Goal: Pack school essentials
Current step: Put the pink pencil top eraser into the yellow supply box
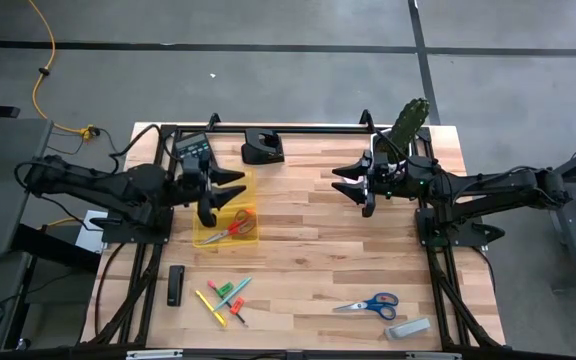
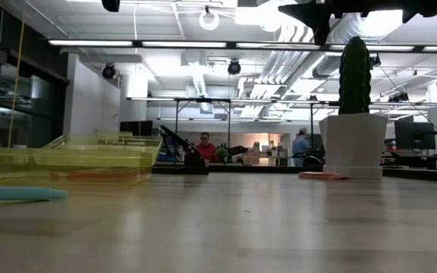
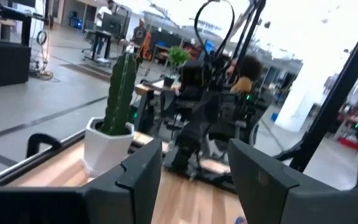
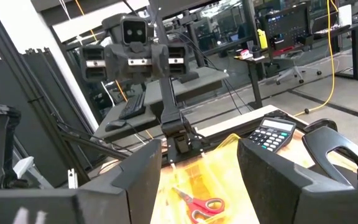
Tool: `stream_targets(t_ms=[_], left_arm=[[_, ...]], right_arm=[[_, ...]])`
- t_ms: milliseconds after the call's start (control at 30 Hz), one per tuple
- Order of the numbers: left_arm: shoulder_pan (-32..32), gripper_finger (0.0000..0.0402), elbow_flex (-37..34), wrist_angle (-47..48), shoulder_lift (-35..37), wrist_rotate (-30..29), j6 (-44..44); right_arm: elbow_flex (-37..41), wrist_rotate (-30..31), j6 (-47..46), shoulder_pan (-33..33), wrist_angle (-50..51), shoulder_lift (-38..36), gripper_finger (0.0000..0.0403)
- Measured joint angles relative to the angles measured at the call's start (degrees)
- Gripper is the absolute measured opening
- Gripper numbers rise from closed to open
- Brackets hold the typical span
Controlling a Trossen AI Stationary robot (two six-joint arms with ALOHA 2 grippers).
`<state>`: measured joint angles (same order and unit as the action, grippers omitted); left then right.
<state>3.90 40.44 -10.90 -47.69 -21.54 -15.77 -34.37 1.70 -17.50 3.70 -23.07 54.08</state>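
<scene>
Red-handled scissors (image 1: 233,226) lie flat in a clear yellow tray (image 1: 208,238) at the table's left middle. My left gripper (image 1: 223,197) hangs open above the tray, pointing level toward the right, with nothing between its fingers (image 3: 135,180). My right gripper (image 1: 354,189) hangs open at the far right, pointing level at the tray (image 4: 229,168) and touching nothing. Blue-handled scissors (image 1: 368,305) lie near the front right. Green, red and yellow pens (image 1: 223,298) lie loose near the front left. A flat pink pad (image 2: 323,176) lies beside the cactus pot.
A green cactus in a white pot (image 1: 409,122) stands at the far right, behind my right arm. A calculator (image 1: 193,147) and a black holder (image 1: 263,150) sit at the far edge. A black bar (image 1: 175,285) and a grey block (image 1: 408,328) lie near the front.
</scene>
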Motion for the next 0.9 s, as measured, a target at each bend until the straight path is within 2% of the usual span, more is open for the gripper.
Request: stream_targets(t_ms=[267, 500, 733, 900], left_arm=[[-0.1, 0.0172, 0.0, 0.8, 0.2, -0.1, 6.8], [-0.1, 0.0172, 0.0, 0.8, 0.1, -0.1, 7.0], [-0.1, 0.0172, 0.0, 0.8, 0.1, -0.1, 7.0], [-0.1, 0.0172, 0.0, 0.8, 0.1, -0.1, 7.0]], right_arm=[[0.0, 0.0, 0.0, 0.0, -0.2, 0.0, 0.0204], [0.0, -0.3, -0.1, 0.0, -0.8, 0.0, 0.0204], [0.0, -0.4, 6.8, 0.0, -0.8, 0.0, 0.0204], [-0.6, -2.3, -1.1, -0.3, -0.4, 0.0, 0.0204]])
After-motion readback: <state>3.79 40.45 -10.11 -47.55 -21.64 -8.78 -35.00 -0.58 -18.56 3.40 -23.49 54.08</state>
